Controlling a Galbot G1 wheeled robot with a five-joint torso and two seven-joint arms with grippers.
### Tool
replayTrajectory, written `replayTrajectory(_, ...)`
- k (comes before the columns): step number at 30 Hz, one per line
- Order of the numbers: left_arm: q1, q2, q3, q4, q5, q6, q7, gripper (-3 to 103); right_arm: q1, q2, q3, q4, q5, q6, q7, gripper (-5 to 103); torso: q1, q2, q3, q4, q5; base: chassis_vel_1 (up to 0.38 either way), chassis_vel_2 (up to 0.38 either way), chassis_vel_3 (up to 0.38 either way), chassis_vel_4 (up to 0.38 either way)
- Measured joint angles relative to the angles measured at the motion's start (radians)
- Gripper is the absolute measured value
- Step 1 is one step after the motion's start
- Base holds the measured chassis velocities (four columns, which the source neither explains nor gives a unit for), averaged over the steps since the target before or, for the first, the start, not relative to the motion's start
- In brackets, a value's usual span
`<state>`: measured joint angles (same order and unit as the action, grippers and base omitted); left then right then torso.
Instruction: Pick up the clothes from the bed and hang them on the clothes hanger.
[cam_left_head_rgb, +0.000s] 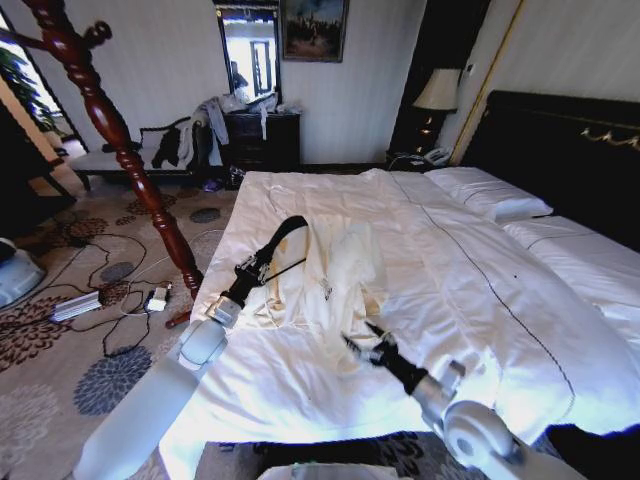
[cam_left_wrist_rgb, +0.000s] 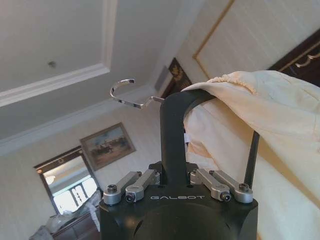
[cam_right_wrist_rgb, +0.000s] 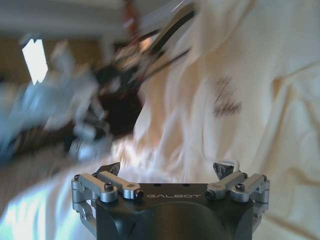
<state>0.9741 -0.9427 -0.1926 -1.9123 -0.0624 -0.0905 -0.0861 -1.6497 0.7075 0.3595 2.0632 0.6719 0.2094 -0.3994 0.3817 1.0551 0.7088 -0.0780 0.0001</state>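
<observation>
**Soft garment, half on the hanger**

Because the clothes are one thin, cream-yellow garment, I judge them light and very limp: the fabric will fold and slide under its own weight, and it keeps no shape when it is lifted. It hangs from the raised hanger above the bed, near the middle of the white quilt, with a small dark printed mark showing. In the left wrist view one part of the garment, with a gathered edge, is already draped over one shoulder of the clothes hanger, so the cloth touches the black frame there.

The hanger is stiff and smooth, so I think the fabric can slip off it easily if the hanger is tilted. It is held above the bed just beside the garment, on the side toward the reddish-brown wooden pole. Its silver hook is free.

The left gripper is clamped on the black body of the hanger, at the end away from the headboard. The right gripper hovers over the bed at the near edge of the garment, its fingers spread apart and holding nothing; the cloth is directly in front of it.

A good place to take hold, in my opinion, is a bunched fold near the collar or shoulder seam, because a pinch on one flat layer may lose the thin cloth.
</observation>
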Motion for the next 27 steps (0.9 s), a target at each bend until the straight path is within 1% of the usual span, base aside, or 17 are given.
replayTrajectory(1,0.0,0.0,0.0,0.0,0.0,0.0,0.0,19,0.0,0.0,0.0,0.0,0.0,0.0,0.0,100,0.0,0.0,0.0,0.0,0.0,0.0,0.0,0.0,0.0)
replayTrajectory(2,0.002,0.0,-0.009,-0.007,-0.008,0.003,-0.004,19,0.0,0.007,0.004,-0.033,-0.071,0.021,-0.03,100,0.0,0.0,0.0,0.0,0.0,0.0,0.0,0.0,0.0)
replayTrajectory(3,0.002,0.0,-0.013,-0.011,-0.013,0.005,-0.006,19,0.0,0.01,0.006,-0.049,-0.102,0.031,-0.042,100,0.0,0.0,0.0,0.0001,0.0,0.0,0.0,0.0,0.0)
replayTrajectory(4,0.004,0.0,-0.024,-0.02,-0.025,0.01,-0.01,19,0.001,0.015,0.011,-0.083,-0.163,0.051,-0.072,100,0.0,0.0,0.0,0.0001,0.0,0.0,0.0,0.0,0.0)
replayTrajectory(5,0.004,0.0,-0.041,-0.032,-0.039,0.015,-0.014,19,0.005,0.02,0.021,-0.125,-0.237,0.077,-0.123,100,0.0,0.0,0.0,0.0001,-0.0001,0.0,0.0,0.0,0.0)
replayTrajectory(6,0.004,0.0,-0.041,-0.032,-0.039,0.015,-0.014,19,0.005,0.02,0.021,-0.125,-0.237,0.077,-0.123,100,0.0,0.0,0.0,0.0001,-0.0001,0.0,0.0,0.0,0.0)
replayTrajectory(8,0.003,0.007,-0.063,-0.044,-0.057,0.022,-0.017,19,0.014,0.025,0.037,-0.176,-0.334,0.11,-0.182,100,0.0,0.0,0.0,0.0,-0.0001,0.0,0.0,0.0,0.0)
replayTrajectory(9,0.002,0.011,-0.069,-0.047,-0.064,0.024,-0.018,19,0.019,0.026,0.044,-0.191,-0.358,0.122,-0.21,100,0.0,0.0,0.0,0.0,0.0,0.0,0.0,0.0,0.0)
replayTrajectory(11,-0.002,0.034,-0.093,-0.058,-0.095,0.031,-0.021,19,0.047,0.03,0.076,-0.235,-0.429,0.168,-0.341,100,0.0,0.0,0.0,0.0,-0.0003,0.0,0.0,0.0,0.0)
replayTrajectory(12,-0.005,0.043,-0.101,-0.061,-0.107,0.034,-0.023,19,0.067,0.034,0.095,-0.254,-0.456,0.189,-0.426,100,0.0,0.0,0.0,0.0,-0.0002,0.0,0.0,0.0,0.0)
replayTrajectory(13,-0.005,0.043,-0.101,-0.061,-0.107,0.034,-0.023,19,0.067,0.034,0.095,-0.254,-0.456,0.189,-0.426,100,0.0,0.0,0.0,0.0,-0.0002,0.0,0.0,0.0,0.0)
replayTrajectory(14,-0.006,0.053,-0.107,-0.064,-0.117,0.036,-0.024,19,0.083,0.037,0.109,-0.268,-0.471,0.201,-0.492,100,0.0,0.0,0.0,0.0,-0.0002,0.0,0.0,0.0,0.0)
replayTrajectory(16,-0.008,0.081,-0.122,-0.073,-0.14,0.04,-0.026,19,0.137,0.045,0.151,-0.31,-0.488,0.235,-0.698,100,0.0,0.0,0.0,0.0003,-0.0002,0.0,0.0,0.0,0.0)
replayTrajectory(17,-0.007,0.093,-0.127,-0.076,-0.147,0.041,-0.026,19,0.151,0.046,0.162,-0.325,-0.467,0.24,-0.76,100,0.0,0.0,0.0,0.0003,-0.0003,0.0,0.0,0.0,0.0)
replayTrajectory(18,-0.007,0.093,-0.127,-0.076,-0.147,0.041,-0.026,19,0.151,0.046,0.162,-0.325,-0.467,0.24,-0.76,100,0.0,0.0,0.0,0.0003,-0.0003,0.0,0.0,0.0,0.0)
replayTrajectory(22,-0.007,0.119,-0.145,-0.079,-0.161,0.041,-0.028,19,0.183,0.039,0.206,-0.376,-0.374,0.258,-0.898,100,0.0,0.0,0.0,0.0,-0.0004,0.0,0.0,0.0,0.0)
replayTrajectory(27,-0.013,0.117,-0.154,-0.072,-0.166,0.041,-0.03,19,0.187,0.034,0.236,-0.401,-0.351,0.265,-0.915,100,0.0,0.0,0.0,0.0,-0.0001,0.0,0.0,0.0,0.0)
